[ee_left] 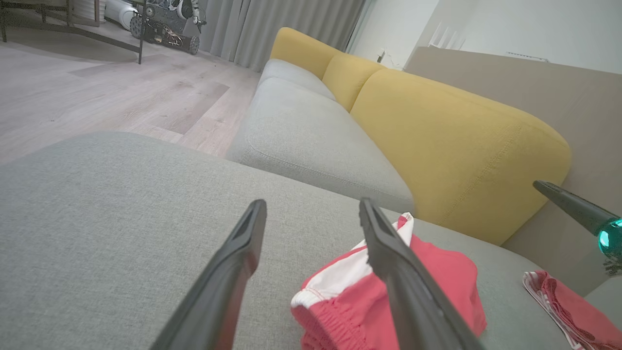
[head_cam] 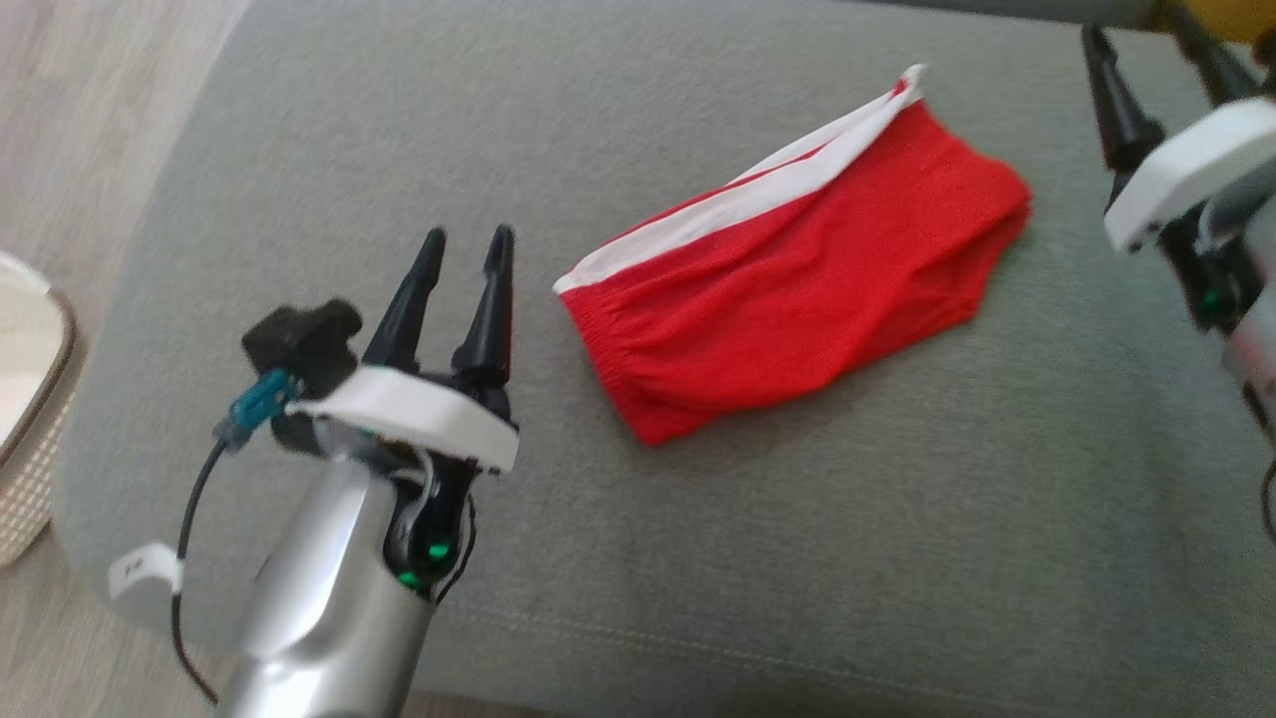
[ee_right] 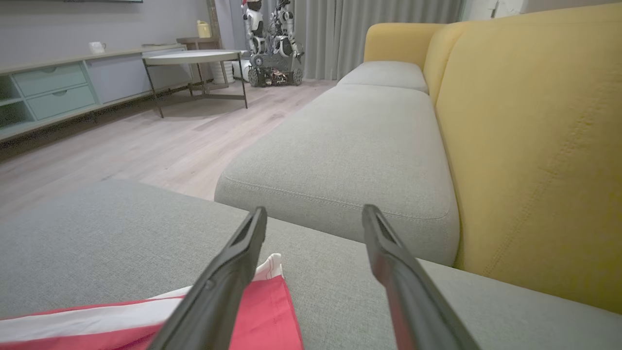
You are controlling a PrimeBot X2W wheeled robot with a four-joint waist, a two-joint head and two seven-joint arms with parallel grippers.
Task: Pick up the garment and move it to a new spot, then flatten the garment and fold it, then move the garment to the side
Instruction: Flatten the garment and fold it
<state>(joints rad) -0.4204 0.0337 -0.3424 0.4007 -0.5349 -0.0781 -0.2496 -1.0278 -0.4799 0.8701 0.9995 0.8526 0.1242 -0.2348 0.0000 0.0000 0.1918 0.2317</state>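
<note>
Most of the job looks done: the red shorts (head_cam: 797, 269) lie folded on the grey cushion (head_cam: 299, 150). The left gripper (head_cam: 468, 239) and right gripper (head_cam: 1136, 28) are spread wide, holding nothing. Moving the shorts aside seems left.

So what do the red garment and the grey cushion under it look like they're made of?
Red garment: probably a thin knit or jersey fabric, matte and soft. It lies limp in creases, with a gathered elastic edge and a white band. Grey cushion: apparently woven upholstery cloth over padding, judging by its fine heathered texture and stitched seam.
</note>
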